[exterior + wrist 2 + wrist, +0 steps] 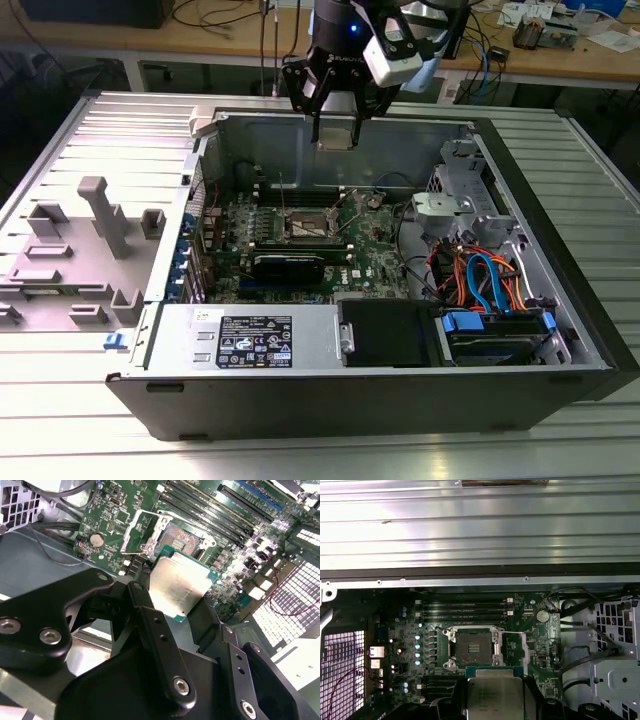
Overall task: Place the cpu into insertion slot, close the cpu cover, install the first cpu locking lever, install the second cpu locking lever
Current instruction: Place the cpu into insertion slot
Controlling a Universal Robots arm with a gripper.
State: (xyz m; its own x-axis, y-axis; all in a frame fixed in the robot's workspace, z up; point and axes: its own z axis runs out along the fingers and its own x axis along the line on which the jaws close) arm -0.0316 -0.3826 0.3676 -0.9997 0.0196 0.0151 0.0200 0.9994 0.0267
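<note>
well off to the exterior view's left of the insertion slot (307, 228), finds grey plastic fixtures (95, 215) parked on the ribbed surface (60, 400), out of the work's way. raised well above the insertion slot, carries the cpu (180, 587) in the pincer (336, 135), closed down on two opposite edges of the cpu, probably to spare the metal top and the underside. holds the cpu flat, roughly parallel to the insertion slot, most likely to go in square. leaves the insertion slot bare and dark, with nothing seated yet. just beside the insertion slot, shows the cpu cover (132, 530) swung up and open, clearing the way down. to the exterior view's right of the insertion slot, tucks orange and blue cables (480, 280) well apart.
</note>
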